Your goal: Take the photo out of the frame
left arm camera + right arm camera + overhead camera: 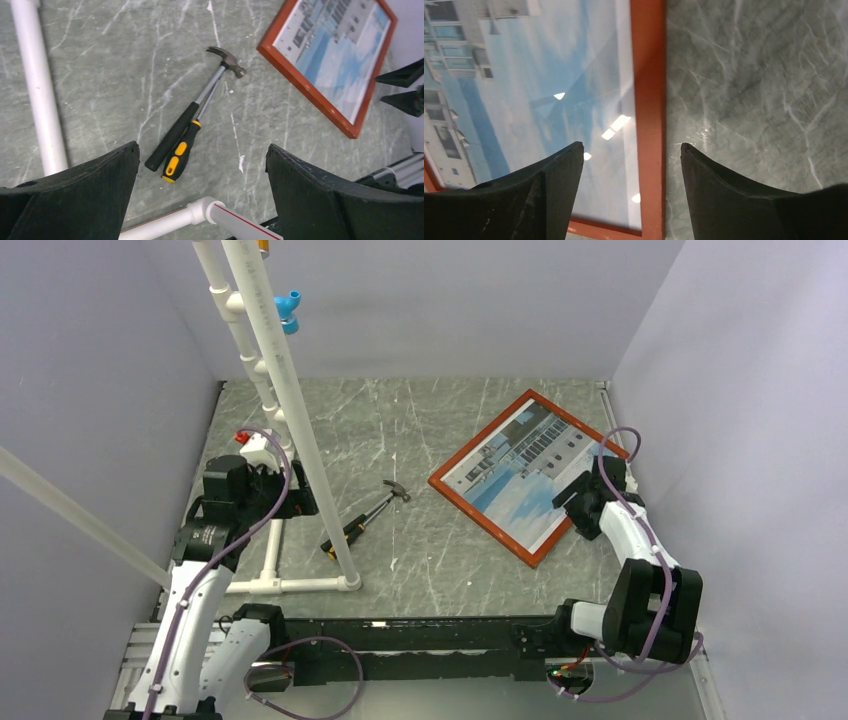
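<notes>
The photo (549, 75) sits in the frame (649, 100), lying on the worktop's (749, 100) right side, and the right hand (631, 147), fingers spread, hovers astride one edge, seemingly clear of it, so I'd settle squarely and pinch only that edge, sparing the print.

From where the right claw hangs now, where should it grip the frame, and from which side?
Probably the frame by its outer rail, from above: it lies flat, and the open right claw straddles it, one finger over the photo, one over table.
</notes>
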You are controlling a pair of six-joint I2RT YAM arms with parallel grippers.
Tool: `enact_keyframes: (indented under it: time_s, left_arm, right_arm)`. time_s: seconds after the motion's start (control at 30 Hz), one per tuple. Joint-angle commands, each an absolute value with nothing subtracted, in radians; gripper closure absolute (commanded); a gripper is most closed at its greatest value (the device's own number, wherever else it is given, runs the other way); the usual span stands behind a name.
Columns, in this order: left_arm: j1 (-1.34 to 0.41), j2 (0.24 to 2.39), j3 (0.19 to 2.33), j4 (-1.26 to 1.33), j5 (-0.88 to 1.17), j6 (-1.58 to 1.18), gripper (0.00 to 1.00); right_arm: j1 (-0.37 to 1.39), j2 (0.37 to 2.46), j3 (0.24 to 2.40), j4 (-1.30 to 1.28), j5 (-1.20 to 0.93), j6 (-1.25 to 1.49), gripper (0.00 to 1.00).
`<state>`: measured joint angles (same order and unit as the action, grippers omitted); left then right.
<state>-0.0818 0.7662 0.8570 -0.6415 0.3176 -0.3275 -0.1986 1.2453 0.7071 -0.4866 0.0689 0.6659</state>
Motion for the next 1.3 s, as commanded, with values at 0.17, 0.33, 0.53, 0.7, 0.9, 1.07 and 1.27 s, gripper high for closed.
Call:
enact_keyframes:
  time_s: [0.17, 0.33, 0.53, 0.7, 0.9, 1.07, 1.27]
  left_arm:
    - [-0.078, 0.802, 0.837, -0.551, 0.480, -0.344, 0.01]
    - [-0.080, 0.833, 0.809, -0.504, 0.551, -0.356, 0.01]
    - [-0.083, 0.879, 0.767, -0.405, 0.667, -0.412, 0.01]
    - [-0.137, 0.996, 0.778, -0.341, 0.662, -0.407, 0.02]
    - [-0.173, 1.169, 0.814, -0.207, 0.690, -0.468, 0.07]
    - [-0.210, 1.284, 0.852, -0.137, 0.696, -0.520, 0.11]
    - [-0.236, 1.269, 0.800, -0.095, 0.640, -0.570, 0.10]
  right_arm:
    - [-0.255, 1.251, 0.620, -0.345, -0.019, 0.635, 0.63]
    - [-0.252, 1.278, 0.606, -0.311, -0.026, 0.601, 0.63]
    - [-0.236, 1.310, 0.591, -0.286, -0.037, 0.591, 0.74]
    - [-0.143, 1.277, 0.610, -0.300, 0.038, 0.584, 0.97]
    - [0.049, 1.215, 0.664, -0.332, 0.114, 0.593, 1.00]
    - [0.130, 1.215, 0.714, -0.335, 0.089, 0.576, 1.00]
    - [0.257, 1.412, 0.850, -0.261, -0.229, 0.323, 0.67]
